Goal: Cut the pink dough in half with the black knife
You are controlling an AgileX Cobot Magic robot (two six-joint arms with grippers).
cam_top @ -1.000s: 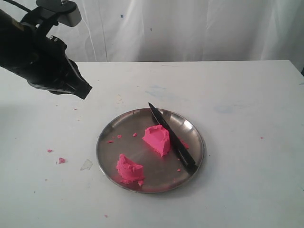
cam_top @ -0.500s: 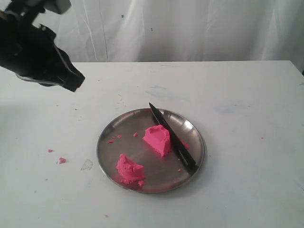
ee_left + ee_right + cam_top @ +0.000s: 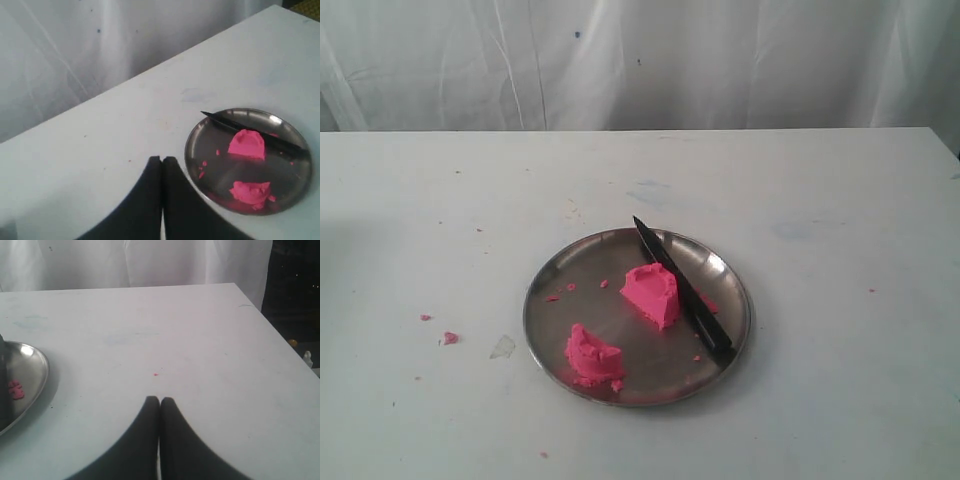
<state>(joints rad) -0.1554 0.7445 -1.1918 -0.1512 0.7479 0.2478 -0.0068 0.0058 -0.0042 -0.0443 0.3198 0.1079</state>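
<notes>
The pink dough lies in two chunky halves on the steel plate (image 3: 552, 290): one half (image 3: 652, 293) near the middle, the other (image 3: 592, 355) at the front left rim. The black knife (image 3: 682, 290) rests on the plate beside the middle half, handle over the front right rim. The left wrist view shows both halves (image 3: 247, 144) (image 3: 250, 191) and the knife (image 3: 260, 137). My left gripper (image 3: 162, 159) is shut and empty, held above the table beside the plate (image 3: 196, 150). My right gripper (image 3: 159, 400) is shut and empty over bare table. Neither gripper shows in the exterior view.
Small pink crumbs (image 3: 449, 338) lie on the white table left of the plate, and several more on the plate. A white curtain (image 3: 640, 60) hangs behind the table. In the right wrist view the table's edge (image 3: 280, 337) and the plate's rim (image 3: 41, 375) show.
The left arm has drawn back up and to the left and has left the exterior view. The dough halves, knife and plate have not moved.
</notes>
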